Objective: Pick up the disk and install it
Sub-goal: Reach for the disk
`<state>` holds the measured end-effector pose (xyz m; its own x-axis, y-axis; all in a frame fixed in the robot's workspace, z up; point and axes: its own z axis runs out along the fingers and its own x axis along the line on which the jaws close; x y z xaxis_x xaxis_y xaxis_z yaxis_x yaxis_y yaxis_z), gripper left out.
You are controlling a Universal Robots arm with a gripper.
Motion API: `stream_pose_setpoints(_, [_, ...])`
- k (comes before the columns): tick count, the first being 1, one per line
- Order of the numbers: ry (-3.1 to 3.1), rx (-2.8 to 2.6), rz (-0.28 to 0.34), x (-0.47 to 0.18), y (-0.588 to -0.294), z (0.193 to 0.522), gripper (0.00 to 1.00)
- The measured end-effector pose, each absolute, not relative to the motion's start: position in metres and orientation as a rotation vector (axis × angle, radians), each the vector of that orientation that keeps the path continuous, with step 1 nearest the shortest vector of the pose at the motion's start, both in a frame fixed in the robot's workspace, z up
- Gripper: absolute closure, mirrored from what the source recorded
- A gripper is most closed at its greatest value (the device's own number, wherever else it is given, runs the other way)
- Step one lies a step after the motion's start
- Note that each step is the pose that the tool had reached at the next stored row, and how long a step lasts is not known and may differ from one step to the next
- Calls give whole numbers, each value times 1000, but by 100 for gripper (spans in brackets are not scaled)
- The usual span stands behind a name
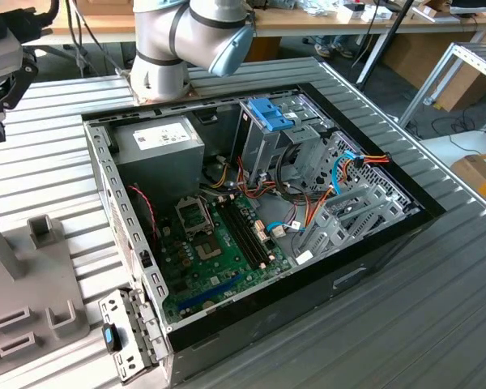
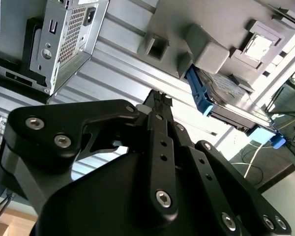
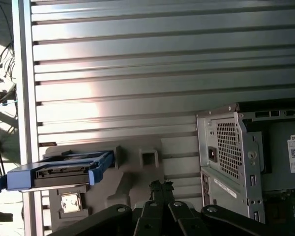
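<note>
The disk (image 3: pixel 59 172) is a black drive in a bright blue carrier with blue end tabs. It rests on a grey holder (image 3: pixel 137 172) on the ribbed metal table, outside the computer case. The second wrist view shows the disk (image 2: pixel 231 101) from its side, against the grey holder (image 2: pixel 206 29). My gripper (image 3: pixel 161 187) hangs above the table beside the holder, apart from the disk. Its black fingertips (image 2: pixel 160 98) are pressed together with nothing between them. In the exterior view the gripper (image 1: pixel 0 89) is at the far left, above the holder (image 1: pixel 32 275).
The open computer case (image 1: pixel 259 219) lies in the middle of the table with motherboard, cables and drive cage exposed. A light-blue ribbed latch (image 1: pixel 269 112) tops the cage. A grey perforated bracket with a blue clip (image 1: pixel 125 336) lies by the case's near corner. The arm's base (image 1: pixel 158 57) stands behind.
</note>
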<state>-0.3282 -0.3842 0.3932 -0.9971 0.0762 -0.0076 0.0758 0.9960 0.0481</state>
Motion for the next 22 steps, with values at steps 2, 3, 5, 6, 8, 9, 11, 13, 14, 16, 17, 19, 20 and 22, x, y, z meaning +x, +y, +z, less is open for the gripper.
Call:
stream_pose_setpoints(2, [3129, 119, 75, -338, -384, 393, 89])
stream_pose_setpoints(3, [3129, 119, 75, -342, -384, 393, 89])
stream_pose_setpoints(5, [3129, 119, 75, -352, -384, 393, 89])
stream_pose_setpoints(6, [3129, 119, 75, -354, -384, 393, 89])
stream_pose_setpoints(8, [3129, 119, 75, -369, -384, 393, 89])
stream_pose_setpoints(9, [3128, 119, 75, -377, -384, 393, 89])
stream_pose_setpoints(11, [3128, 119, 75, -384, -384, 393, 89])
stream_pose_setpoints(13, [3128, 119, 75, -389, -384, 393, 89])
stream_pose_setpoints(14, [3128, 119, 75, -391, -384, 393, 89])
stream_pose_setpoints(16, [3128, 119, 75, -394, -384, 393, 89])
stream_pose_setpoints(17, [3128, 119, 75, -394, -384, 393, 89])
stream_pose_setpoints(19, [3128, 119, 75, -395, -384, 393, 89])
stream_pose_setpoints(20, [3128, 119, 75, -395, -384, 393, 89])
stream_pose_setpoints(22, [3128, 119, 75, -396, -384, 393, 89])
